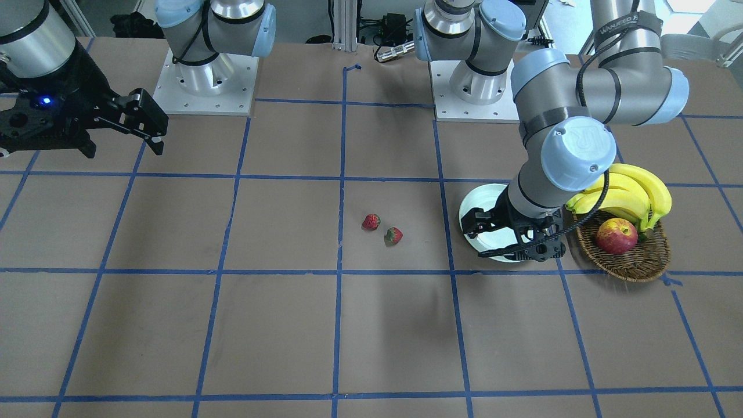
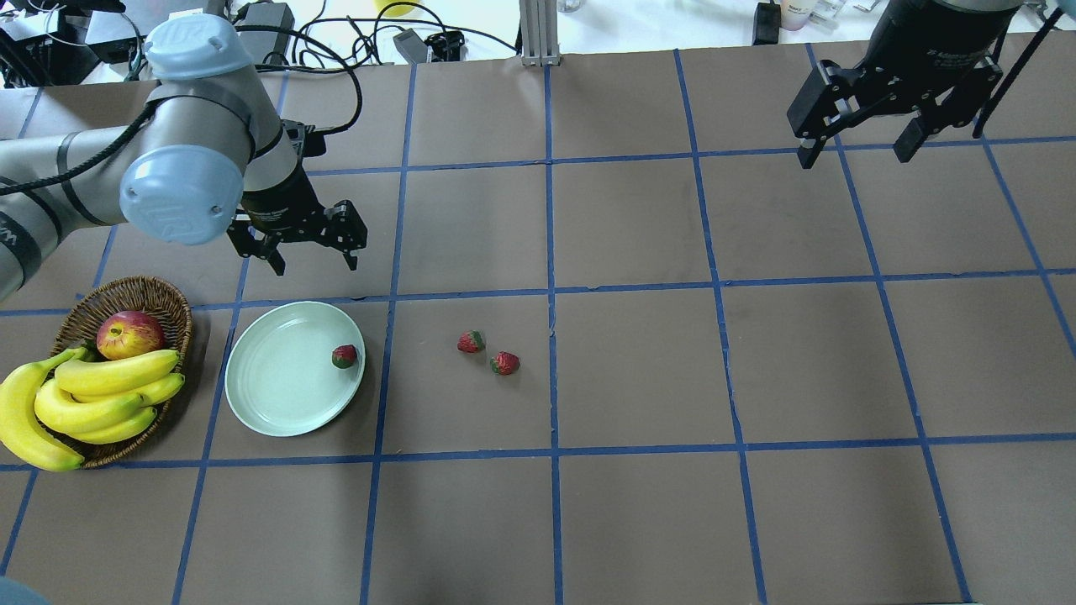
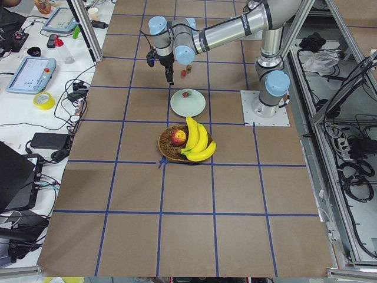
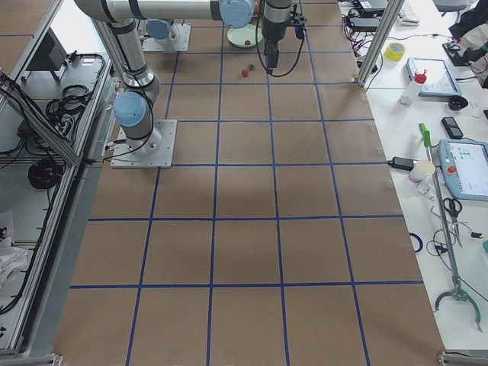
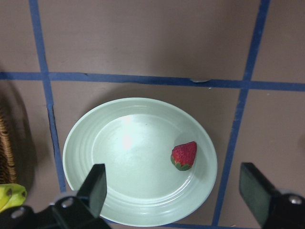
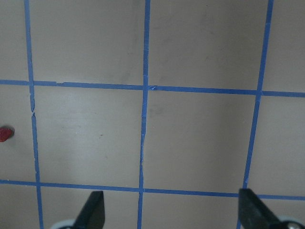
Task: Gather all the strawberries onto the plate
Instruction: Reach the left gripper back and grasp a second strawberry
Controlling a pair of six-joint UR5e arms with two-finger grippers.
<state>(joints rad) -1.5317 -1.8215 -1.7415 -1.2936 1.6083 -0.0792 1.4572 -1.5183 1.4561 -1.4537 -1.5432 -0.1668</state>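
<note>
One strawberry (image 2: 344, 356) lies inside the pale mint plate (image 2: 269, 395), near its right rim. In the left wrist view the same strawberry (image 5: 184, 155) rests on the plate (image 5: 133, 157). Two more strawberries (image 2: 471, 341) (image 2: 504, 363) sit close together on the brown table, to the right of the plate. My left gripper (image 2: 313, 260) hangs open and empty above the plate's far edge. Far off at the table's right rear, my right gripper (image 2: 855, 151) is raised, open and empty. At the left edge of the right wrist view a strawberry (image 6: 5, 134) just shows.
A wicker basket (image 2: 126, 294) with an apple (image 2: 129, 334) and a bunch of bananas (image 2: 101, 395) stands just left of the plate. Blue tape lines grid the brown table. The arm bases (image 1: 206, 87) are bolted on at the robot's side.
</note>
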